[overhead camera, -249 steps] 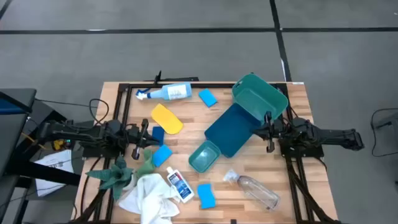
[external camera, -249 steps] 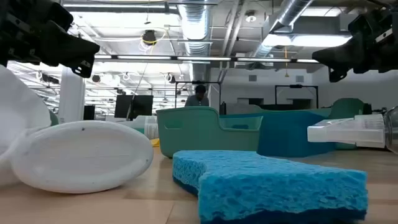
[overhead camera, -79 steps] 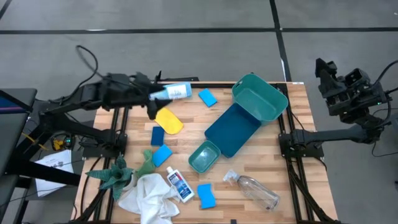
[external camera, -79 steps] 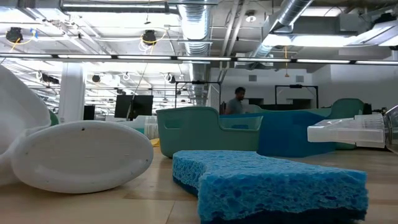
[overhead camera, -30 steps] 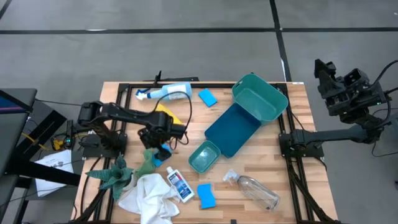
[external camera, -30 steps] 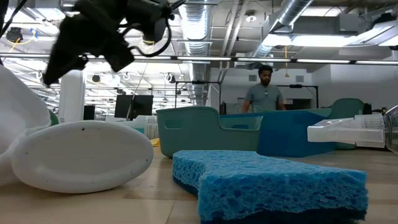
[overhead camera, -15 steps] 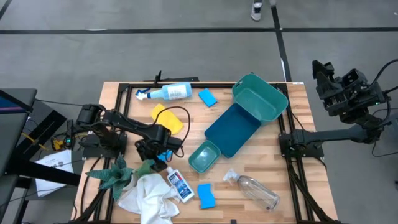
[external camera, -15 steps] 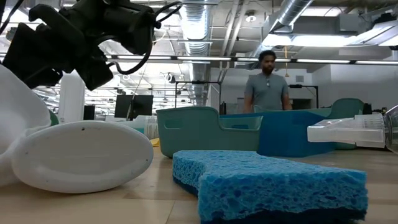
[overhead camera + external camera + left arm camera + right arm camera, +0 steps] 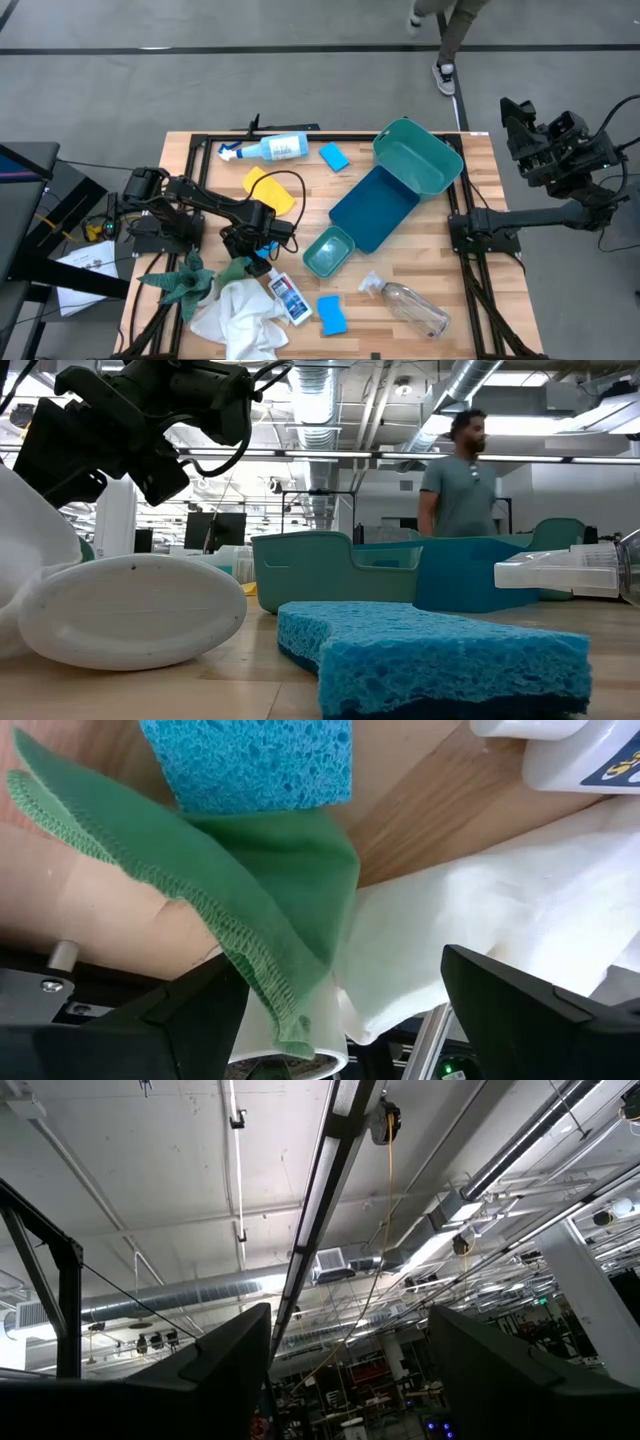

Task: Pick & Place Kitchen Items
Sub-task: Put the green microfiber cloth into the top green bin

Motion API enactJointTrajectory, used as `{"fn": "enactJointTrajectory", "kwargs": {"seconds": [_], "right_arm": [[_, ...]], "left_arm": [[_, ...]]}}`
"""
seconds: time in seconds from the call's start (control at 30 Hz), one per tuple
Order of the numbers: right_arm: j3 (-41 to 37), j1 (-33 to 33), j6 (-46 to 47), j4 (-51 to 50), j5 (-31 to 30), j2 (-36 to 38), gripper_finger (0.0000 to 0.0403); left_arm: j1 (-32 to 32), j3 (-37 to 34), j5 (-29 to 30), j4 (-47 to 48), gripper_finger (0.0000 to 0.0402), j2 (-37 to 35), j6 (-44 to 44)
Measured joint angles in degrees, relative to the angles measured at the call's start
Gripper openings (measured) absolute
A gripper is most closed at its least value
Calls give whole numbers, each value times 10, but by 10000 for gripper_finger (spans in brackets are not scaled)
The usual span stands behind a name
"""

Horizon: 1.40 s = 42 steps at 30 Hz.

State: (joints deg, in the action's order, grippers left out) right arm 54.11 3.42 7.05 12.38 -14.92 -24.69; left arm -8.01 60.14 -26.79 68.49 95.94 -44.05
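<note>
While its spread left tool [image 9: 250, 252] hovers over a blue sponge [image 9: 250, 762], lowering squarely would also catch the green cloth [image 9: 250, 910].

I see a wooden table [image 9: 470, 215] beneath the left gripper [image 9: 247, 258]. Under it lie a blue sponge [image 9: 250, 760], green plant [image 9: 185, 283] and white cloth [image 9: 235, 312]; just beside it a small bottle [image 9: 289, 297]; beyond it a yellow pad [image 9: 270, 190] and spray bottle [image 9: 268, 149]
</note>
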Motion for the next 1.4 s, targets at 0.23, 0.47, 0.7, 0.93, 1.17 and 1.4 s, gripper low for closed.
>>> {"fn": "enactJointTrajectory", "kwargs": {"seconds": [0.23, 0.47, 0.7, 0.93, 1.17, 1.4], "right_arm": [[0, 0, 0, 0, 0, 0, 260], [0, 0, 0, 0, 0, 0, 260], [0, 0, -2, 0, 0, 0, 260], [0, 0, -1, 0, 0, 0, 260], [0, 0, -1, 0, -2, 0, 260], [0, 0, 0, 0, -2, 0, 260]], "left_arm": [[0, 0, 5, 0, 319, 0, 1], [0, 0, 8, 0, 261, 0, 2], [0, 0, 8, 0, 143, 0, 3], [0, 0, 19, 0, 12, 0, 17], [0, 0, 24, 1, 3, 0, 27], [0, 0, 6, 22, 2, -11, 61]]}}
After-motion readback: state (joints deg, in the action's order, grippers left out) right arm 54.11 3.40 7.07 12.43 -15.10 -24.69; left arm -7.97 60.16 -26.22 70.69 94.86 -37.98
